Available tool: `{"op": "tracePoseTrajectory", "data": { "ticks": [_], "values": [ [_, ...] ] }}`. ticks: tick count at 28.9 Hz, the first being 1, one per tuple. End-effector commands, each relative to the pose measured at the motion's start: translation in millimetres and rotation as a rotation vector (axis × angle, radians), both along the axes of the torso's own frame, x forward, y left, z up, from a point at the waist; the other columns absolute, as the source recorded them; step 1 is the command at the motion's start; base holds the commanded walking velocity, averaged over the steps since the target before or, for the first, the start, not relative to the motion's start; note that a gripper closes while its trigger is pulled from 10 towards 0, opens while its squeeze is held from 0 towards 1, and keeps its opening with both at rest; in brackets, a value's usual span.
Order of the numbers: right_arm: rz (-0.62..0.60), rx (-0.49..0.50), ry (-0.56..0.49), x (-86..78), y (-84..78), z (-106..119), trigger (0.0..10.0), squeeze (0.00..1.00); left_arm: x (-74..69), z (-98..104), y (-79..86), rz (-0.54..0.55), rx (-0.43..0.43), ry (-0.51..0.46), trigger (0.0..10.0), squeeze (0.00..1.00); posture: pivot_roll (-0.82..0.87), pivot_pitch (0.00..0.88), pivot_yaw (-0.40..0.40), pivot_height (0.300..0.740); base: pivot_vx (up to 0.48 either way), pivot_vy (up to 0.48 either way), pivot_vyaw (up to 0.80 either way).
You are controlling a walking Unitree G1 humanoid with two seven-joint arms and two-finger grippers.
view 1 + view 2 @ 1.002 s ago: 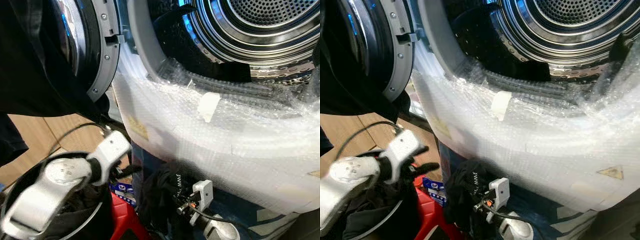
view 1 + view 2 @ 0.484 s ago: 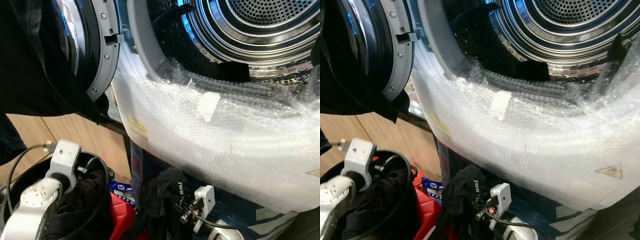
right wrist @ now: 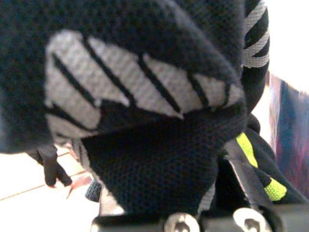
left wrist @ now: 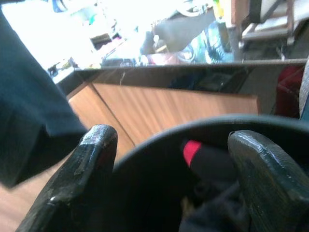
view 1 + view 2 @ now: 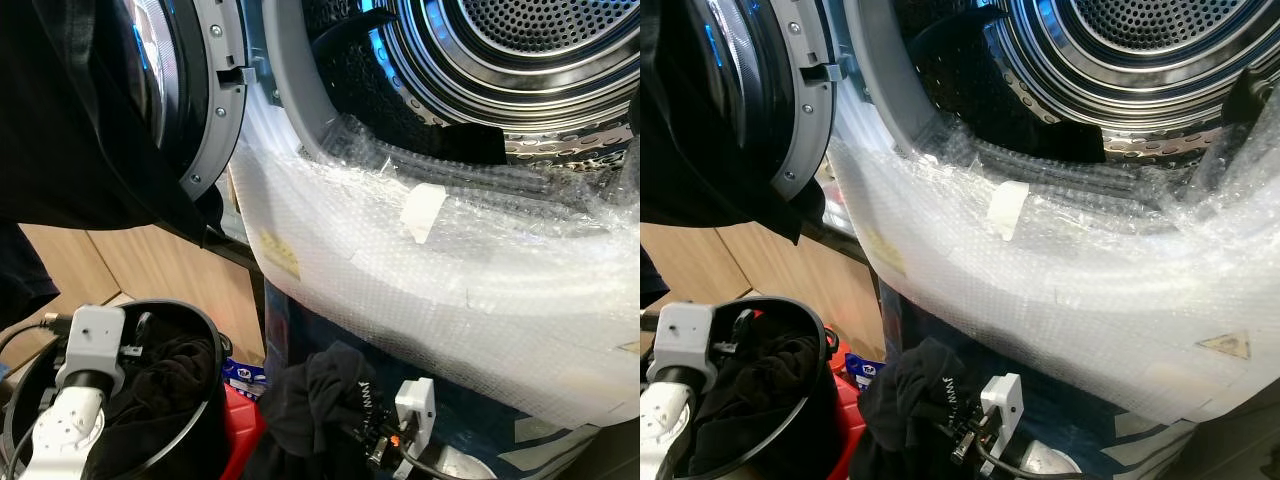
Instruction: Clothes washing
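Note:
The washing machine's steel drum (image 5: 540, 40) stands open at the top, with its round door (image 5: 205, 90) swung out to the left. A black garment (image 5: 320, 400) with white lettering bunches low in front of the machine, and my right gripper (image 5: 372, 442) is shut on it. In the right wrist view this black knit cloth (image 3: 145, 159) with white stripes covers the fingers. A black bucket (image 5: 214, 335) with dark clothes (image 5: 160, 390) sits at lower left. My left gripper (image 4: 174, 164) hovers open over the bucket's rim, its fingertips (image 4: 96, 145) wide apart.
Bubble wrap (image 5: 420, 290) covers the machine's front below the opening. A dark cloth (image 5: 70, 120) hangs over the door on the left. Something red (image 5: 240, 425) lies between the bucket and the machine. Wooden panels (image 5: 150, 270) stand behind the bucket.
My left arm has drawn back to the left and down over the bucket. The right gripper has stayed low with the black garment, which now bunches further left.

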State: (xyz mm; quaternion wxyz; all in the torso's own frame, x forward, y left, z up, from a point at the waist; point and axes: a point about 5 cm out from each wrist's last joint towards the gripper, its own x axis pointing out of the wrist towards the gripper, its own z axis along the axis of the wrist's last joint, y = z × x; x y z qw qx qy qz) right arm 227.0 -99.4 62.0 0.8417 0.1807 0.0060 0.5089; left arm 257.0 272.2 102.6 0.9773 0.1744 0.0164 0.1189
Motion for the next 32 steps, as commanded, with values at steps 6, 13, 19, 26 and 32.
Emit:
{"op": "tracePoseTrajectory", "data": {
  "ticks": [6, 13, 19, 26, 32],
  "values": [
    [0.127, 0.146, -0.206, -7.3, 3.7, 72, 0.0, 0.00, 1.6, -7, 4.5, 0.028, 0.013, -0.017, 10.0, 0.00, 0.19, 0.020, 0.046, 0.740, 0.000, 0.000, 0.00],
    [0.146, 0.330, -0.448, 3.3, -7.8, 159, 0.0, 0.00, 12.1, -14, -3.4, -0.010, 0.021, -0.019, 10.0, 0.00, 0.18, 0.002, 0.036, 0.740, 0.000, 0.000, 0.00],
    [0.108, 0.382, -0.556, 20.1, -15.9, 207, 0.0, 0.00, 15.1, -18, -11.8, -0.040, 0.013, -0.016, 10.0, 0.00, 0.17, 0.000, 0.031, 0.740, 0.000, 0.000, 0.00],
    [-0.017, 0.466, -0.719, 60.1, -29.3, 278, 0.0, 0.00, 16.0, -23, -13.8, -0.040, -0.001, -0.011, 10.0, 0.00, 0.17, 0.000, 0.032, 0.740, 0.000, 0.000, 0.00],
    [-0.075, 0.521, -0.783, 84.3, -39.8, 328, 0.0, 0.00, 17.4, -21, -12.1, -0.015, -0.039, -0.026, 10.0, 0.00, 0.17, 0.000, 0.021, 0.740, 0.000, 0.000, 0.00]
  ]
}}
